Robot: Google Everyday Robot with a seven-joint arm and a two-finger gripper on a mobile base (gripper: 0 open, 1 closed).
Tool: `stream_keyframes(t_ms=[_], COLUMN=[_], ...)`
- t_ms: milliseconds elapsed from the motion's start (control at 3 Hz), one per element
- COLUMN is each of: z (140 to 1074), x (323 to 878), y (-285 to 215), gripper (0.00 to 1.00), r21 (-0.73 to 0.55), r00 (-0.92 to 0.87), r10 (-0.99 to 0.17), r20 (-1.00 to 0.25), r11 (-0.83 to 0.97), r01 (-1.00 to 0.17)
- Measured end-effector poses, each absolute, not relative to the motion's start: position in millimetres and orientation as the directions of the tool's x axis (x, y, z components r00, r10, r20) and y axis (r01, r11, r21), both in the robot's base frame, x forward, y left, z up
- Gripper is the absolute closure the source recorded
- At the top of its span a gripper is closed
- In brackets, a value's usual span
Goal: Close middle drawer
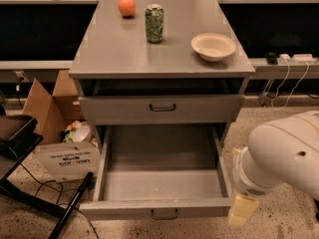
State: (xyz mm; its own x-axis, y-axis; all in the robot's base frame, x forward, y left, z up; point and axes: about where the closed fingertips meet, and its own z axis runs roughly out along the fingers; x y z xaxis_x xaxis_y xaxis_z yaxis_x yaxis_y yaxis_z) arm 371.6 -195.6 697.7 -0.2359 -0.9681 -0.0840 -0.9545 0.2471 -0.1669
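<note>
Grey sheet metal, the middle drawer [162, 183] stands pulled far out at the bottom of the view, below the taller-fronted drawer [124, 109]. Nothing lies in its tray, so it should be light, stiff and easy on its slides. It is best pushed flat on the low front panel, near the small dark handle [164, 214]. The gripper [242, 210] hangs just beside its right front corner; the claw is wide open.
</note>
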Motion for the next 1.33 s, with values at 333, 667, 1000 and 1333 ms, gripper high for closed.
stream_keyframes(t_ms=[333, 667, 1000, 1333], z=[621.5, 555.8, 497.1, 450.1], x=[341.8, 328.9, 329.7, 330.2], y=[-196.9, -199.7, -200.6, -196.6], gripper=[0.00, 0.00, 0.18, 0.42], r21=[-0.085, -0.047, -0.017, 0.020], r00=[-0.282, -0.304, -0.305, -0.307], r10=[-0.955, -0.947, -0.946, -0.943], r20=[-0.095, -0.100, -0.112, -0.130], r11=[0.290, 0.309, 0.308, 0.308], r01=[-0.953, -0.950, -0.951, -0.951])
